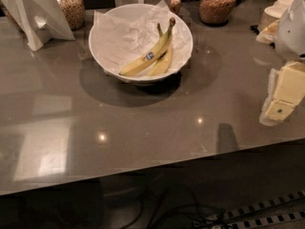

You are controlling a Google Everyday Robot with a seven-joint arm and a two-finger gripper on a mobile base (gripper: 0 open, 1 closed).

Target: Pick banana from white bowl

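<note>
The banana (141, 62), long, curved and yellow with a small blue sticker at mid-length and a dark stem tip, lies in the white bowl (101, 56) on crumpled white paper. A shorter, paler banana (163, 65) lies right beside it. The bowl stands at the back middle of the grey table. My gripper (277, 109) hangs at the right edge of the view, above the table's right side. It is well to the right of the bowl and nearer the front, and it holds nothing that I can see.
Glass jars of snacks stand behind the bowl at the left (70, 6) and the right (217, 5). A white folded stand (33, 18) is at the back left. Stacked small white dishes (277, 12) are at the back right. The table's front edge (157, 165) runs below, with cables on the floor.
</note>
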